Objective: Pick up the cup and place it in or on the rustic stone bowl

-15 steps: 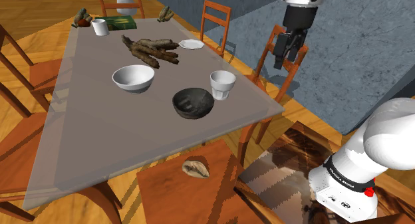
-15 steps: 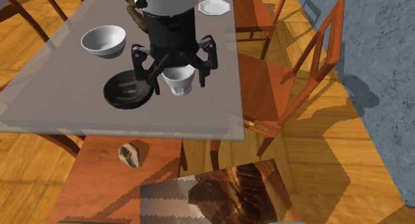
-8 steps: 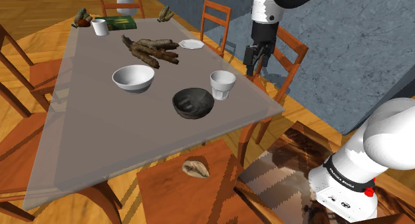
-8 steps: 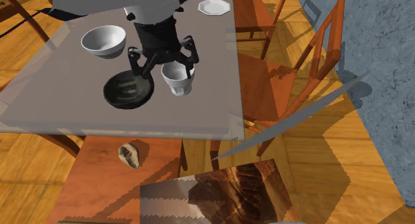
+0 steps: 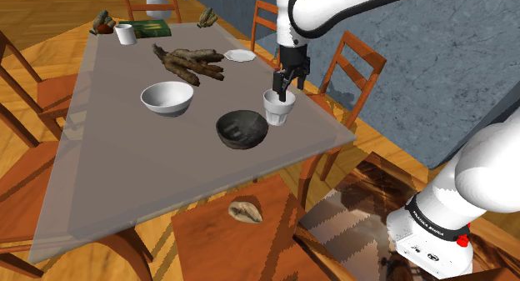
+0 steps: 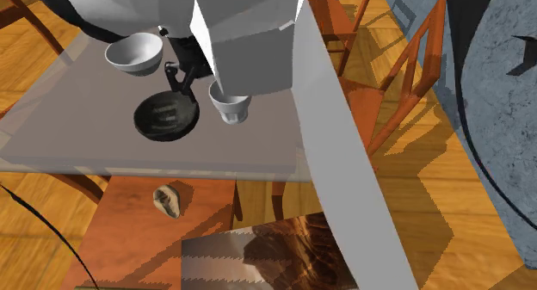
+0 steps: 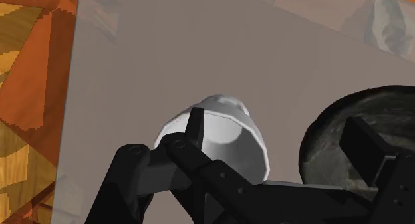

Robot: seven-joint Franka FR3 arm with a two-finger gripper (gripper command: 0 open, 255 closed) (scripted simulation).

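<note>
A white cup (image 5: 279, 107) stands upright near the right edge of the grey table (image 5: 125, 171) in the shoulder view. A dark stone bowl (image 5: 242, 129) sits just beside it, toward that view's left. My black gripper (image 5: 285, 84) hangs right over the cup's rim, open, holding nothing. Seen from the wrist, one of the fingers (image 7: 196, 131) is over the cup (image 7: 229, 139) and the other is over the dark bowl (image 7: 329, 146). In the second exterior view the arm covers the gripper, with the cup (image 6: 230, 107) and the bowl (image 6: 166, 117) below it.
A white bowl (image 5: 167, 97), a pile of brown roots (image 5: 190, 64), a small plate (image 5: 240, 55), a second cup (image 5: 125, 33) and a green book (image 5: 150, 28) lie farther along the table. Wooden chairs (image 5: 358, 67) ring it; a shell-like object (image 5: 245, 210) rests on the near seat.
The arm has swung from above the chair toward the shoulder view's left and come down over the cup. The fingers stayed open; the cup and bowl have not moved.
</note>
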